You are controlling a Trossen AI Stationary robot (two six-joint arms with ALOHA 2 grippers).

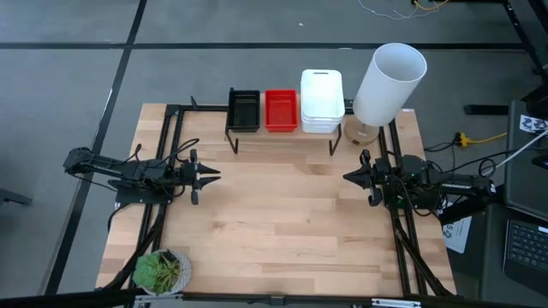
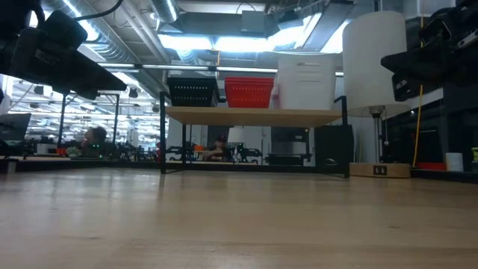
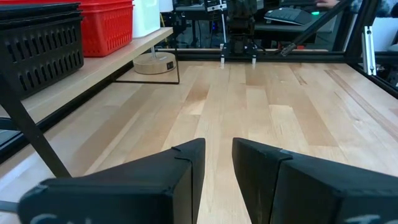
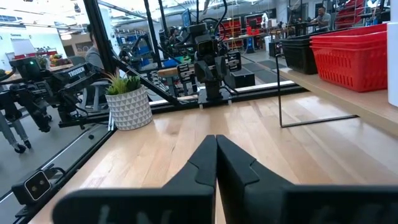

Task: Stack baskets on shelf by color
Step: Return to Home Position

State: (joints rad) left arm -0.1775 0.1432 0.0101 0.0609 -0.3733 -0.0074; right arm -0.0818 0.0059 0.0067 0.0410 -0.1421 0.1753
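Low view, from about where I stand, looks across the bare tabletop (image 2: 239,217) to the shelf (image 2: 254,116) at its far side. The shelf carries three stacks side by side, one per colour. The black baskets (image 2: 193,91) sit at one end, the red baskets (image 2: 249,92) in the middle, and the white baskets (image 2: 306,81) at the other end. The white stack is the tallest of the three. Just past it, off the shelf end, stands a tall white cylinder (image 2: 373,60).

Seen from above, both arms are stretched well above the tabletop, well apart from the shelf and pointing at each other across the open middle. The left gripper (image 1: 214,174) hangs near the left edge. Its fingers (image 3: 186,168) are parted by a narrow slit with wood showing through, and they hold nothing. The right gripper (image 1: 348,177) is opposite, near the right edge. Its fingers (image 4: 249,168) are pressed together, also empty. A potted plant (image 1: 161,270) sits at the near left corner.
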